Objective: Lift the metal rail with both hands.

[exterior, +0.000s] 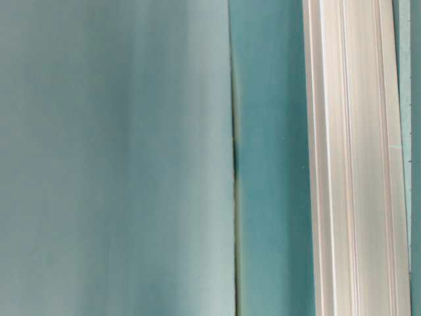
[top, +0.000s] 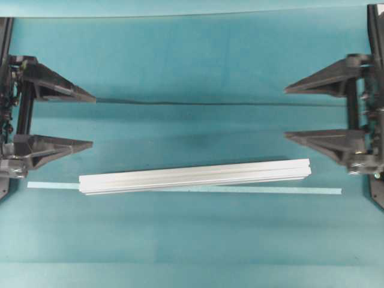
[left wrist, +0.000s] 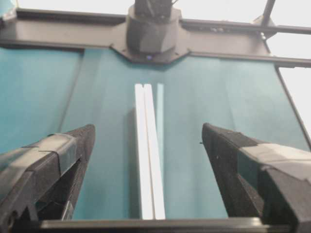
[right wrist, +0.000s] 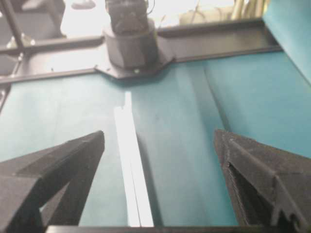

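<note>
The metal rail (exterior: 355, 164) lies sharp and whole within the overhead picture.

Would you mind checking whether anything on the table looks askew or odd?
The metal rail lies slightly tilted across the pale-green tape strip, its right end higher in the overhead view. Otherwise nothing stands out.

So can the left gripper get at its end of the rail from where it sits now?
Probably yes. The left gripper stands open, clear of the metal rail, with only bare teal mat between them. The tape strip lies flat alongside and blocks nothing.
</note>
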`<state>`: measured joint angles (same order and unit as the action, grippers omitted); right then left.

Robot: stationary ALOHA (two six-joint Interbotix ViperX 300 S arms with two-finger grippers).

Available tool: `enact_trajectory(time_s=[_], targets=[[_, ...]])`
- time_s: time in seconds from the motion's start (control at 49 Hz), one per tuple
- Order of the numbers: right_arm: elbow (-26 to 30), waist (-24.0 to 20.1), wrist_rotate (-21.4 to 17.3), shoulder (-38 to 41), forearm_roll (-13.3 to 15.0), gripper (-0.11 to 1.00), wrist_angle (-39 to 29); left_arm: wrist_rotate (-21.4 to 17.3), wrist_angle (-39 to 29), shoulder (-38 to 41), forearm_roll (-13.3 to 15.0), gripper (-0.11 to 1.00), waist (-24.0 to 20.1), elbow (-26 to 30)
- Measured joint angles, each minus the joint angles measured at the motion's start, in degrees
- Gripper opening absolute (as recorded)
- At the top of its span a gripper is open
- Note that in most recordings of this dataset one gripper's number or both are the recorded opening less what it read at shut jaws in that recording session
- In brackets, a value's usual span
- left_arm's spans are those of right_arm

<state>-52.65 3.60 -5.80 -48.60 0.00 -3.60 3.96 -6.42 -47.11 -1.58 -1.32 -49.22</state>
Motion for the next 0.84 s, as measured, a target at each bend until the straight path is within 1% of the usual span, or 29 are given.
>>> enact_trajectory(time_s=[0.367,0.836], targets=[[-3.25,0.0,0.0,-5.36,0.0,0.95,0.18,0.0,0.0,-1.05,0.0,0.97,0.0,-0.09],[-3.96,0.97,0.0,-6.24,-0.09,0.95,0.44,0.0,0.09,-1.14,0.0,0.97,0.0,-0.18]])
